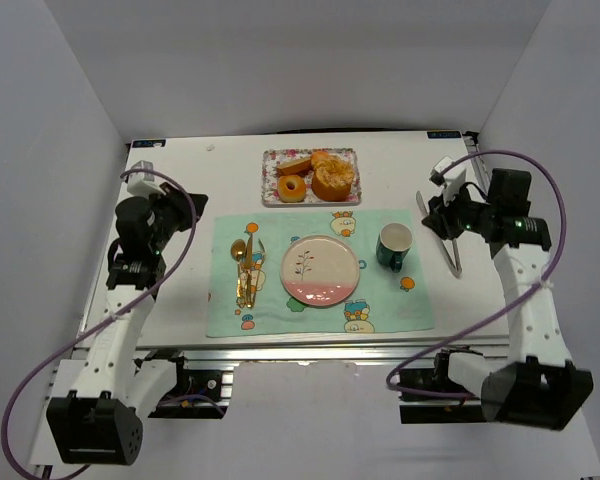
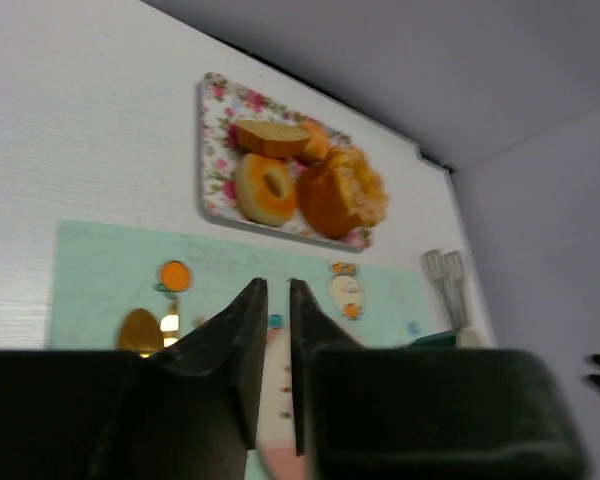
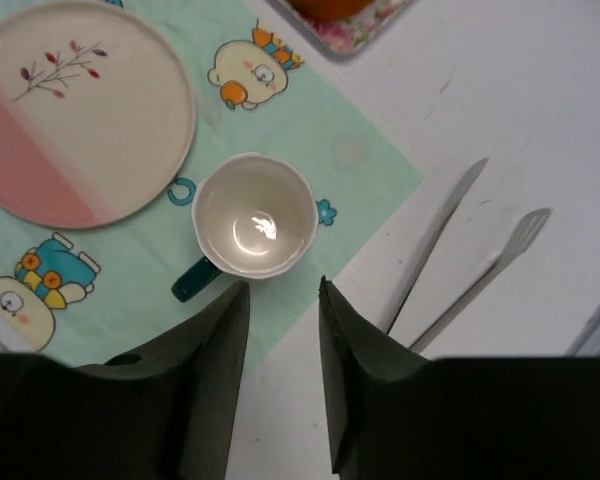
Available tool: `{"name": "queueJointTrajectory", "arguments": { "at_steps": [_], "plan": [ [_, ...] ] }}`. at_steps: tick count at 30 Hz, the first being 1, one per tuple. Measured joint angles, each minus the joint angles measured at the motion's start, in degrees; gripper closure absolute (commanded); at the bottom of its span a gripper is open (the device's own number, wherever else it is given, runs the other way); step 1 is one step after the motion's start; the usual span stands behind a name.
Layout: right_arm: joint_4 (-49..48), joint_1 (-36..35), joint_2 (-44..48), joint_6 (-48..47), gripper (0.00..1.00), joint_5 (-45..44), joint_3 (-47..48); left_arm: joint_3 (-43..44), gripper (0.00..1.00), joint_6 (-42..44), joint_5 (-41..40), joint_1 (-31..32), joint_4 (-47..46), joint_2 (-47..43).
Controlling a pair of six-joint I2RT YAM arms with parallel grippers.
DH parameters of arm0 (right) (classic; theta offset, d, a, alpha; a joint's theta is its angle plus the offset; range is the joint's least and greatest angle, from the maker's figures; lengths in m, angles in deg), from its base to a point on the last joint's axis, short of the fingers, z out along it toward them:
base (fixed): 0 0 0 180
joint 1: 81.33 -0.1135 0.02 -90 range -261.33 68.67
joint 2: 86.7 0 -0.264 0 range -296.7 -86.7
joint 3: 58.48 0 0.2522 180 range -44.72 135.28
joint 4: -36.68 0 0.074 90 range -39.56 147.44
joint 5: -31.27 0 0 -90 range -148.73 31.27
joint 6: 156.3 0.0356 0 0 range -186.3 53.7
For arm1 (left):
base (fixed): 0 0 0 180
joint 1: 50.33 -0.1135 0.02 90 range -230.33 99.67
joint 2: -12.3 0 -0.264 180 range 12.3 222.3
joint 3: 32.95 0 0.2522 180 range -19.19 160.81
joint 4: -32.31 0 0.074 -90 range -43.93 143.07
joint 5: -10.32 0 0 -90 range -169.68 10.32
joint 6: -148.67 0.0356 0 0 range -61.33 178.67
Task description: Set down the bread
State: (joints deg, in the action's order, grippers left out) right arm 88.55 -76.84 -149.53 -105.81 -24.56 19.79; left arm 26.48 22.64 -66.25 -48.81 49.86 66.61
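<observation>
On the far tray (image 1: 270, 166) your bread (image 1: 332, 178) lies untouched; left gripper (image 2: 277, 290) pinched together, right gripper (image 3: 282, 290) narrowly parted, both seemingly empty.

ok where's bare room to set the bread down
The plate is bare. Free placemat runs along its near edge, below plate and mug. Bare table lies between mug and tongs. Crowded: the tray of bread, and the gold cutlery left of the plate.
</observation>
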Motion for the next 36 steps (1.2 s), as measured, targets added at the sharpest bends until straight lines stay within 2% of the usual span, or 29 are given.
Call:
{"name": "queueJointTrajectory", "arguments": {
  "at_steps": [1,2,3,5,10,15,24,29,36],
  "plan": [
    [1.88,0.35,-1.62,0.55,0.41,-0.02,0.90,-0.87,0.48,-0.07,0.24,0.02,-0.09,-1.62],
    [3.85,0.61,-4.07,1.18,0.18,0.00,2.23,-1.57,0.19,-0.11,0.55,0.07,-0.04,-2.99],
    [5.31,0.87,-6.80,1.92,0.12,-0.13,3.58,-2.16,0.09,-0.37,0.74,0.07,0.04,-4.35],
    [5.09,1.44,-11.61,3.52,0.11,-1.53,4.17,-2.69,0.02,-0.50,1.29,0.11,0.44,-5.92],
    [0.31,2.78,-13.11,8.11,0.11,-11.54,-2.93,-3.91,0.02,-0.55,2.67,0.68,0.33,-5.46],
    [-3.48,6.10,-19.19,12.04,0.11,-17.40,-2.95,-5.35,0.03,-1.44,3.78,0.96,-2.16,-0.70],
    [-4.79,8.50,-35.50,7.04,0.11,-19.26,3.56,-0.72,0.03,-1.49,4.44,1.31,-6.08,15.28],
    [-5.27,8.48,-43.39,5.64,0.11,-19.37,9.01,3.54,0.03,-1.90,4.39,1.60,-8.37,20.02],
    [-8.35,8.48,-47.80,6.19,0.12,-23.82,11.67,6.58,0.03,-3.13,3.43,2.08,-9.90,23.30]
  ]
}}
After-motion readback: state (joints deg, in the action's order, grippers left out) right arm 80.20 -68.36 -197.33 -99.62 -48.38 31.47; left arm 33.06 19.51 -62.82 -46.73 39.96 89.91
